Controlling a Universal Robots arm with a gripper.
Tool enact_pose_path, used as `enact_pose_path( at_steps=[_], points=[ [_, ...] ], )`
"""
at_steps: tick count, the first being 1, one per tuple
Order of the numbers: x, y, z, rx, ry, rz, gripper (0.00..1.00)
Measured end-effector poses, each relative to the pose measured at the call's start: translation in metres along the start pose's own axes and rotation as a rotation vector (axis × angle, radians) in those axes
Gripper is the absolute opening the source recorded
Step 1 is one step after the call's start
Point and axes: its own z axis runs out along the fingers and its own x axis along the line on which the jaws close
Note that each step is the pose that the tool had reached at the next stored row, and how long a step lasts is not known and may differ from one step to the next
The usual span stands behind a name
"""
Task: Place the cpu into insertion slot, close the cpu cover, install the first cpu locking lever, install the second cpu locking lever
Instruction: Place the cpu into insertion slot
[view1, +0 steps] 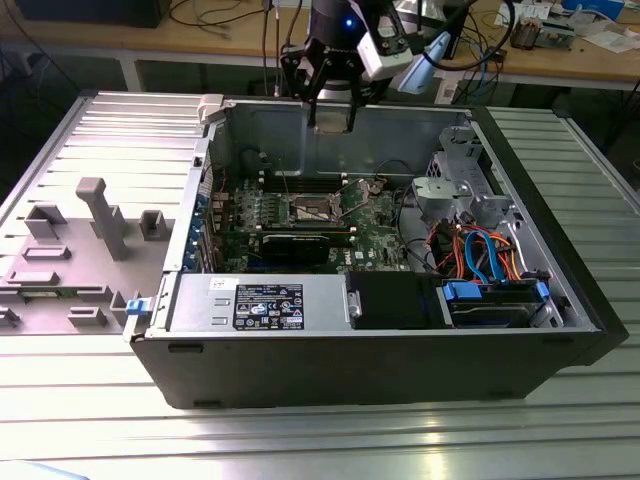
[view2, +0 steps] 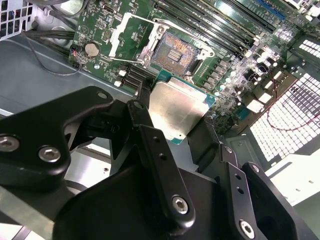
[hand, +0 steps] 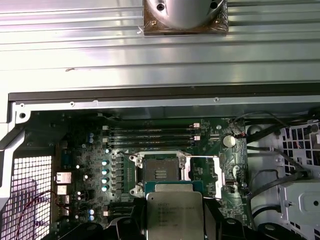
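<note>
The gripper (view1: 333, 118) clamps the cpu (view2: 177, 110) by 2 edges, at 12 o'clock of the open insertion slot (view1: 310, 208) in the exterior view. The cpu cover (view2: 127, 32) stands open. Best kept level, corners square to the socket.

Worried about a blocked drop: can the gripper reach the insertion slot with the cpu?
Probably yes: the cpu cover is open, the insertion slot bare, and nothing lies between it and the cpu held by the gripper.

Silvery square cpu (view2: 177, 112) held aloft, apart from empty insertion slot (view2: 175, 50); hinged cpu cover (hand: 218, 175) swung open beside slot.
</note>
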Motion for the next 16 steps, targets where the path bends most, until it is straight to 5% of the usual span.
enact_pose_path(
  at_steps=[16],
  points=[
    [0.0027,-0.0003,0.0025,0.0,0.0,0.0,0.55]
  ],
)
